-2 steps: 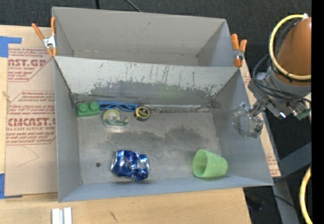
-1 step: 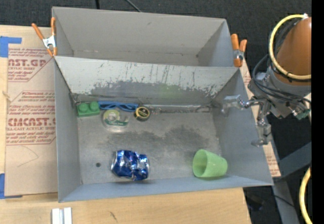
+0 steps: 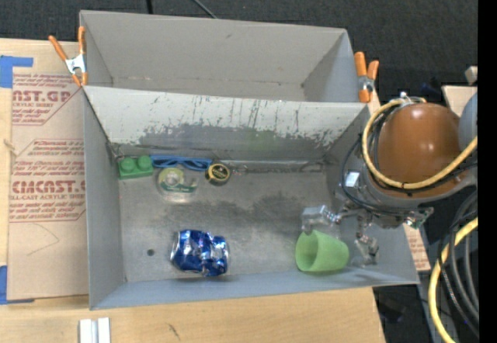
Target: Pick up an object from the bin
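Note:
A light green plastic cup (image 3: pixel 318 253) lies on its side in the bin's front right corner, its mouth facing left. My gripper (image 3: pixel 338 236) is low over it, open. One fingertip (image 3: pixel 311 219) sits just above the cup's rim. The other fingertip (image 3: pixel 366 250) is at the cup's right end, by the bin's right wall. The cup's upper right part lies between the two fingers.
A crumpled blue and white wrapper (image 3: pixel 200 252) lies front centre. Along the back wall, at the left, are a green toy brick (image 3: pixel 135 167), a blue strip (image 3: pixel 183 162), a clear tape roll (image 3: pixel 175 181) and a small black and yellow ring (image 3: pixel 219 172).

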Motion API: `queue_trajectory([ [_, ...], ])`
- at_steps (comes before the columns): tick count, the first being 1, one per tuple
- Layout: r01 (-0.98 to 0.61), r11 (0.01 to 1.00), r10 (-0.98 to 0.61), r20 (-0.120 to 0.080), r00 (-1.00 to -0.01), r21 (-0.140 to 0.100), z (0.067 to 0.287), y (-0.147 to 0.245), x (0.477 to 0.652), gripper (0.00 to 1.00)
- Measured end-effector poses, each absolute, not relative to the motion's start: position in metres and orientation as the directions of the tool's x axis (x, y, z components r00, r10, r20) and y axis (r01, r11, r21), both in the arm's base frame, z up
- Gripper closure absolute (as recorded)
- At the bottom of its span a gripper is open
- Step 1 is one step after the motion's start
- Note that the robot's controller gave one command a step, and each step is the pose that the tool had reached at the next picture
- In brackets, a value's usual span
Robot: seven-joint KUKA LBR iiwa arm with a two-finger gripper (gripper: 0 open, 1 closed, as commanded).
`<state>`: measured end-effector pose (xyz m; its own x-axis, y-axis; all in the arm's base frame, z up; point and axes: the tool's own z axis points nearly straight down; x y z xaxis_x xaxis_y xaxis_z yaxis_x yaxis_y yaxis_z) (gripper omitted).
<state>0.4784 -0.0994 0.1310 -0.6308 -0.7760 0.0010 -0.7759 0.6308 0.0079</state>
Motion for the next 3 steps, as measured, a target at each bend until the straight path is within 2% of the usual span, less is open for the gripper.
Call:
queue_trajectory([
  [1,-0.841,0.541,-0.841,-0.007,-0.541,-0.005,0.0687,-0.065,0.4827,0.0],
  [2,-0.837,0.547,-0.837,-0.001,-0.547,0.001,0.0694,-0.0666,0.4803,1.0],
  [3,-0.838,0.545,-0.838,-0.008,-0.545,-0.007,0.0707,-0.066,0.483,0.0],
])
